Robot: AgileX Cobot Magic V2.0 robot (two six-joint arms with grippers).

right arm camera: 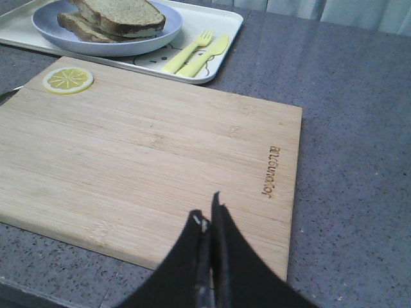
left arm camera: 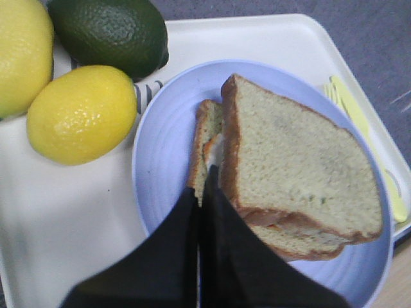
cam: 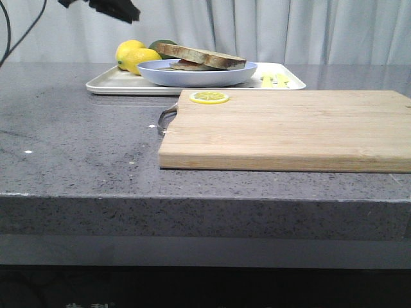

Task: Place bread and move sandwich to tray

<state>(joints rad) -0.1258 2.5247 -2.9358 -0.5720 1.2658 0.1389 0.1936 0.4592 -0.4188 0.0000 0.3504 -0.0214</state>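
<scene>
The bread (left arm camera: pixel 295 160) lies tilted on top of the sandwich's lower slice (left arm camera: pixel 207 128), with a sliver of white egg between them, on the pale blue plate (left arm camera: pixel 160 160). The plate stands on the white tray (left arm camera: pixel 64 218). In the front view the bread (cam: pixel 202 56), plate (cam: pixel 192 76) and tray (cam: pixel 115 82) are at the back. My left gripper (left arm camera: pixel 204 183) is shut and empty, hovering above the plate's near side; in the front view the left gripper (cam: pixel 119 9) is high at the top left. My right gripper (right arm camera: pixel 207 215) is shut and empty over the cutting board.
A wooden cutting board (cam: pixel 289 128) with a lemon slice (cam: pixel 209 97) lies in front of the tray. Two lemons (left arm camera: pixel 80 112) and a dark green fruit (left arm camera: pixel 112 29) sit on the tray beside the plate. A yellow fork and knife (right arm camera: pixel 192 51) lie on the tray's right end.
</scene>
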